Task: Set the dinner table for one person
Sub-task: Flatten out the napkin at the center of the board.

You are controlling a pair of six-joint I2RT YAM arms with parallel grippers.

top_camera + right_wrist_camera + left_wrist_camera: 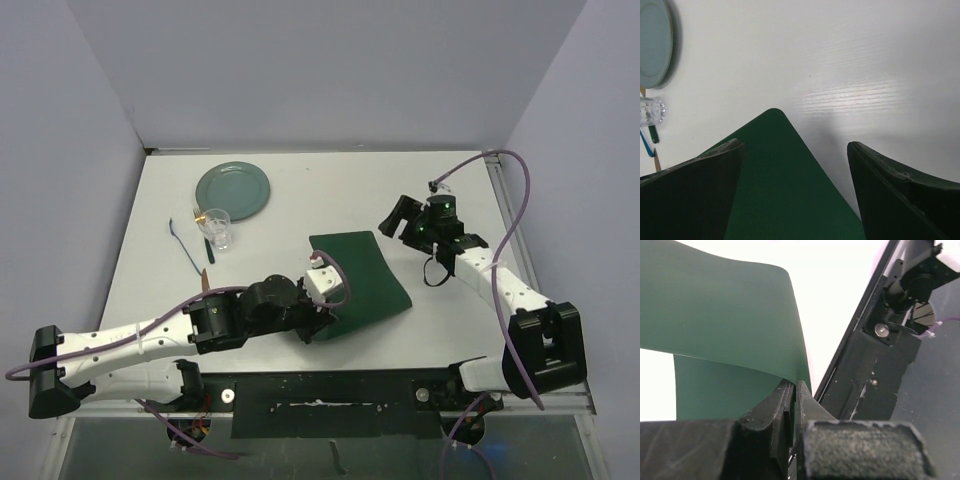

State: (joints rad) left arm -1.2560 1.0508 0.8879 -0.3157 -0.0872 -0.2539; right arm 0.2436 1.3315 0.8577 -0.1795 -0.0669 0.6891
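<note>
The dinner table (300, 190) is a large white top. A dark green placemat (362, 272) is held up over it near the middle, turned at an angle. My left gripper (322, 322) is shut on the mat's near left edge. In the left wrist view the placemat (715, 315) curls up and over from the left gripper (796, 387). My right gripper (398, 222) hovers open over the mat's far right corner with nothing between its fingers. The right wrist view has the rounded corner of the placemat (785, 190) below the right gripper (795, 145).
A grey-green plate (233, 190) sits at the back left. A clear cup (218, 228) stands just in front of it. A blue utensil (183, 245) and other cutlery lie beside the cup. The table's black front rail (860, 370) runs close by the left gripper.
</note>
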